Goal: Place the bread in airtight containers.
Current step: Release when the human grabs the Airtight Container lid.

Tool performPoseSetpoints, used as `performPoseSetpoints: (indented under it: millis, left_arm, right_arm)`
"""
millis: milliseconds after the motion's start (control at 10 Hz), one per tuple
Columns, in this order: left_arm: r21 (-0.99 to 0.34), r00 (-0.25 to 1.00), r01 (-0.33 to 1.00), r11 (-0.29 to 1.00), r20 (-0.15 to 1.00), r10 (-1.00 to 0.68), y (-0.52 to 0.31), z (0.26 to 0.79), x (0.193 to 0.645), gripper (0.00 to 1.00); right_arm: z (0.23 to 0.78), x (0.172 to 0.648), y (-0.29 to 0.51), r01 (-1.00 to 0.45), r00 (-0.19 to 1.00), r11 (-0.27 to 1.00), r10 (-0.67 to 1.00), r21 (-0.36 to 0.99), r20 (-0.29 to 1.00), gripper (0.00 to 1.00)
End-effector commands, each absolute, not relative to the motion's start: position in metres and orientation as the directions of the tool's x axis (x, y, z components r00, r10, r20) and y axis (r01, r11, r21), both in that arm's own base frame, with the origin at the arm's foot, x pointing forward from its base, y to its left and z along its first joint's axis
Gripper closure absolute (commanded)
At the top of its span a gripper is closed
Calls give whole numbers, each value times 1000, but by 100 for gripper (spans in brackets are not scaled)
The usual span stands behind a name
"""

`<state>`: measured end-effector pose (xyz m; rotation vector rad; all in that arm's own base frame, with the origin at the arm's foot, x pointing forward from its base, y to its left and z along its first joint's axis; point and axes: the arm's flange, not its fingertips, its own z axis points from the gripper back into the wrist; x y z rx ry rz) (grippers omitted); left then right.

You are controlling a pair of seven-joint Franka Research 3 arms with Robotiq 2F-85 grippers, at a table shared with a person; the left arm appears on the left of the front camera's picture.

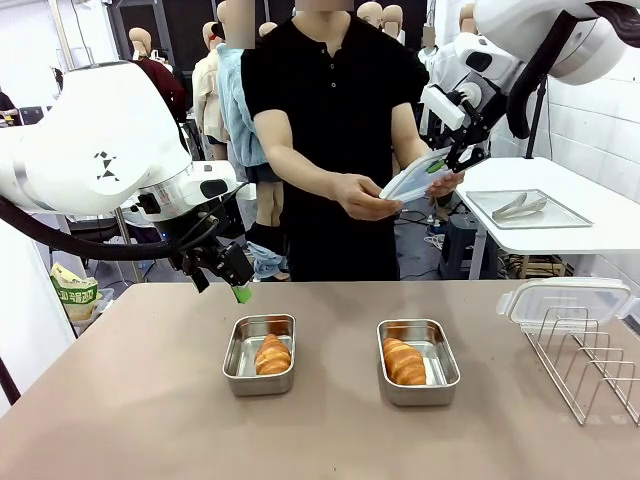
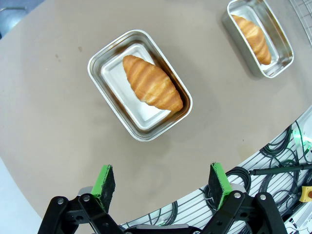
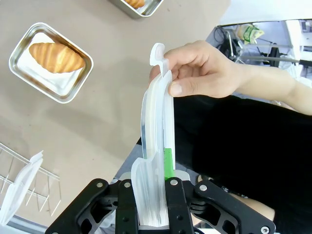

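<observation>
two tins, two croissants, and neither tin is lidded yet. at nine o'clock of the front view the left gripper (image 1: 222, 285) hangs well above the table (image 1: 140, 400), jaws spread wide and holding nothing; in its wrist view the left tin (image 2: 97, 73) lies at twelve o'clock of the fingers. the left croissant (image 2: 152, 83) lies slantwise inside that tin. the right croissant (image 1: 404, 361) lies inside the right tin (image 1: 440, 350), which sits at three o'clock of the first, a little apart from it. up at one o'clock of the front view, well above the table, a clear lid (image 3: 156, 112) is held at both ends: the person's hand (image 3: 209, 73) pinches its far tab, while the right gripper (image 3: 156, 163) is clamped on its near edge, green pad flat against the plastic. at four o'clock a second lid (image 1: 565, 298) rests on top of a wire rack (image 1: 590, 370). the shared hold looks like the weak point. if the hand lets go, a narrow pinch on one edge may let the long lid pivot or slip out, and if both pull at once it could flex and spring free. a lid carried by its edge is likely to come down tilted, so it may catch a rim, shove a light tin across the table, or press on a croissant instead of sealing. the idle left gripper, near the left tin, could also block a lid brought there.
</observation>
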<state>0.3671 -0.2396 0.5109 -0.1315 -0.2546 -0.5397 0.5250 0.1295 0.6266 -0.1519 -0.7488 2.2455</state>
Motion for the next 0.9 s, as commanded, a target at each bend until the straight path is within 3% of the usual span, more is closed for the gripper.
performPoseSetpoints:
  millis: [0, 800]
  left_arm:
    - [-59, 828, 522, 851, 275, -489, -239, 511, 368, 0]
    - [-59, 828, 522, 851, 275, -489, -239, 511, 368, 0]
  right_arm:
    - [625, 524, 129, -621, -716, -548, 688, -560, 120, 100]
    - [625, 524, 129, -621, -716, -548, 688, -560, 120, 100]
